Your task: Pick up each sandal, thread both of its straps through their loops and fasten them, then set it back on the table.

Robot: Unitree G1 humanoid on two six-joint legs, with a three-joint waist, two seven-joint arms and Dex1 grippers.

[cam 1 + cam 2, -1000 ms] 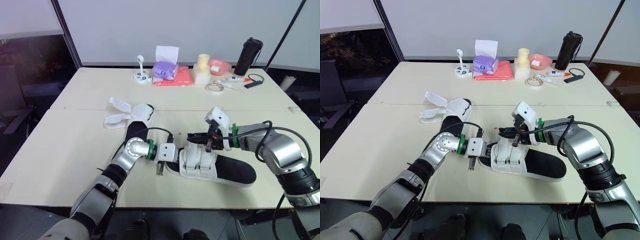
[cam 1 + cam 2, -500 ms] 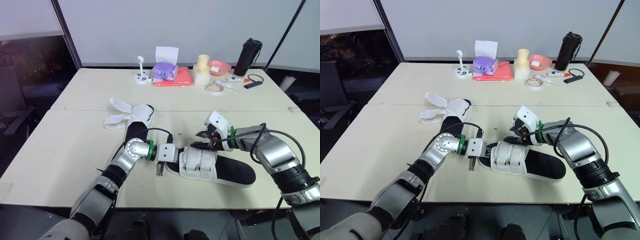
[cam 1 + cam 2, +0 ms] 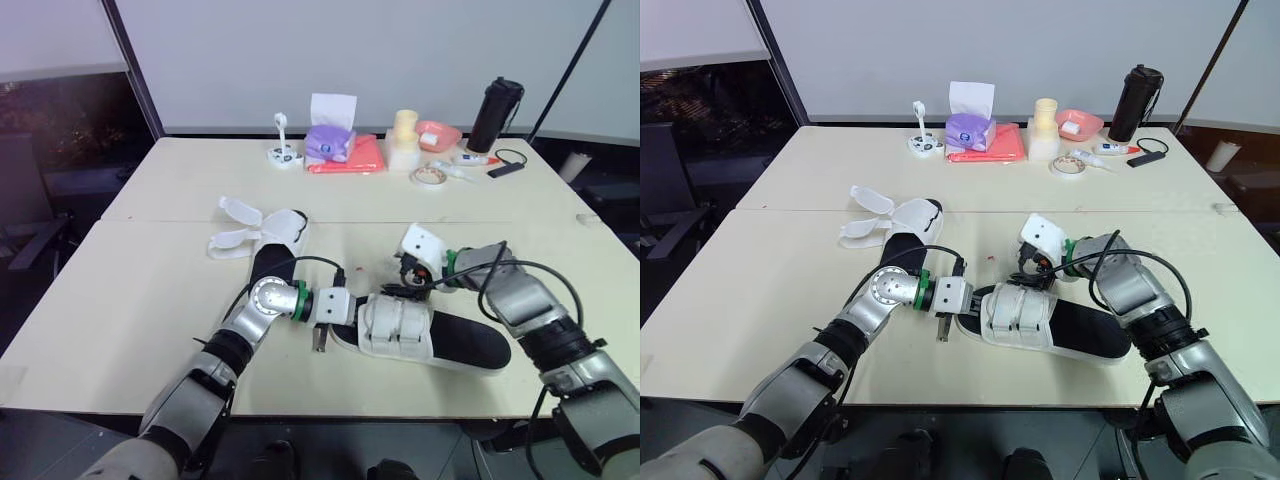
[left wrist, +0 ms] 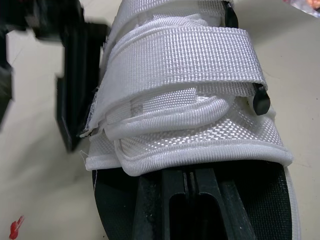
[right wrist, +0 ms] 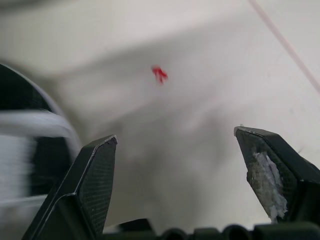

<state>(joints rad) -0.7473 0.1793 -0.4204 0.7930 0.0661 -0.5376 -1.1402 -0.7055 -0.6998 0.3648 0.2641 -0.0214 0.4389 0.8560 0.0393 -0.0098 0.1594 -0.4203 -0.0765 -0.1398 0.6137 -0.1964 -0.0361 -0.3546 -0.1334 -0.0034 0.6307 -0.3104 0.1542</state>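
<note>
A black-soled sandal (image 3: 455, 343) lies near the table's front edge, with both white straps (image 4: 180, 65) laid flat across its top. My left gripper (image 4: 192, 181) is shut, its two fingers pressed together on the black insole at the toe end (image 3: 347, 325), under the front strap. My right gripper (image 5: 185, 165) is open just behind the straps, at the sandal's far side (image 3: 402, 283), with bare table between its fingers. The second sandal (image 3: 268, 238) lies further back on the left with its white straps (image 3: 238, 226) spread open.
Along the far edge stand a purple tissue box (image 3: 331, 140), a red folder (image 3: 352, 155), a tape roll (image 3: 429, 175), a pink bowl (image 3: 438, 133) and a black bottle (image 3: 496, 113). A small red scrap (image 5: 160, 73) lies on the table behind the near sandal.
My right gripper has opened, let go of the near sandal's strap and drawn back a little. The straps now lie flat. My left gripper has stayed put.
</note>
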